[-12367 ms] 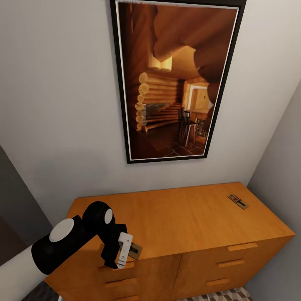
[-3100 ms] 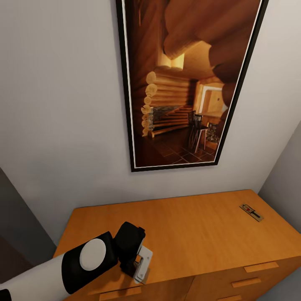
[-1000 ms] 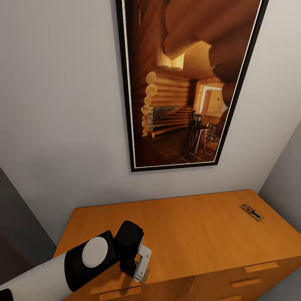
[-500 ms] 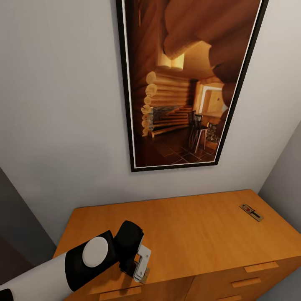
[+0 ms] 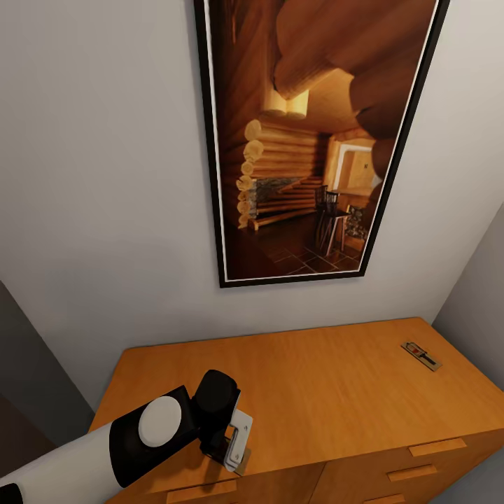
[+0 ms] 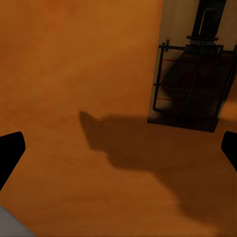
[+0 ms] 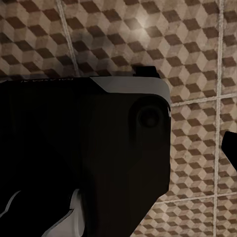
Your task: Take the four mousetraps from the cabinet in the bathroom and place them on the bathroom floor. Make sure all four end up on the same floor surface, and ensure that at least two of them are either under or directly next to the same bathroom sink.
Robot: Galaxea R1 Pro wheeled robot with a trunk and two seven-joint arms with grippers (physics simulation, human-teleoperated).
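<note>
The orange-brown cabinet [image 5: 322,385] fills the lower head view, its flat top facing me. One mousetrap [image 5: 421,355] lies near the top's far right corner. A second mousetrap [image 6: 193,74], a tan board with a dark wire spring, lies flat on the top near the front left. In the head view only its corner [image 5: 243,459] peeks out under my left gripper [image 5: 234,441]. That left gripper [image 6: 118,153] hovers just above the wood, open, with its dark fingertips [image 6: 10,154] spread wide and nothing between them; the trap lies off toward one finger. My right gripper's fingertip [image 7: 230,147] hangs over the cube-patterned bathroom floor [image 7: 197,44].
A tall black-framed picture of a log cabin [image 5: 308,140] hangs on the grey wall above the cabinet. A side wall [image 5: 479,280] closes in at the right. Drawer handles [image 5: 437,446] show on the cabinet front. My own dark body [image 7: 74,158] blocks much of the right wrist view.
Over the last second the left gripper has barely shifted above the trap. Since 12 seconds ago the camera has moved, and the gripper has turned over the cabinet top.
</note>
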